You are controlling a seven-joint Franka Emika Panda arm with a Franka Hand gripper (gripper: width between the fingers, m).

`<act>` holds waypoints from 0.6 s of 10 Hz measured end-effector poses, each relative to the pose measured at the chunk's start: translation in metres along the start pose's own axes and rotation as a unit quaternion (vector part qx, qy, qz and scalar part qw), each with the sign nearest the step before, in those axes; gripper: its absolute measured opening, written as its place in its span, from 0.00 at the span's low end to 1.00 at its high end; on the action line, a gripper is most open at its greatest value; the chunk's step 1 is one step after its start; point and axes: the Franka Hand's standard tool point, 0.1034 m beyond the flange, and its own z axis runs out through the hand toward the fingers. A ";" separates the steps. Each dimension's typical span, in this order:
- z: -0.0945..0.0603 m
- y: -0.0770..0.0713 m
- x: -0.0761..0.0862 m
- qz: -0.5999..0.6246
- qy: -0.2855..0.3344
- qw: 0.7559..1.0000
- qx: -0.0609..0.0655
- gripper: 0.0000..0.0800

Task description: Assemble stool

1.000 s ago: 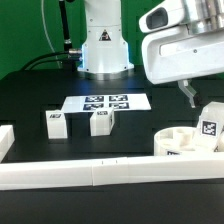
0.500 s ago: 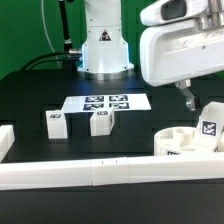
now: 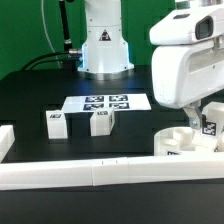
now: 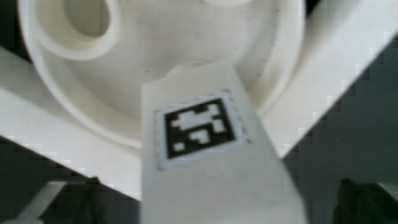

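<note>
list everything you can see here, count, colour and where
leg blocks: three, white with black tags; two side by side in front of the marker board, one at the seat
seat: one, white, round; exterior view's right, by the front rail
marker board: one, white; mid table
border rails: at least two, white; front edge and exterior view's left
table: one, black
robot base: one, white; at the back
gripper: one, white housing, open; above the seat

No readable text — only square tags [image 4: 199,128] (black-and-white patterns) on leg blocks [image 3: 57,123], seat and marker board [image 3: 70,104].
</note>
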 end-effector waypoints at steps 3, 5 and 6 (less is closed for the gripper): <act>0.000 0.000 0.000 0.022 0.000 1.000 0.000 0.65; 0.000 0.003 -0.002 0.106 -0.001 0.994 -0.002 0.48; 0.001 0.006 -0.003 0.145 -0.002 0.989 -0.003 0.43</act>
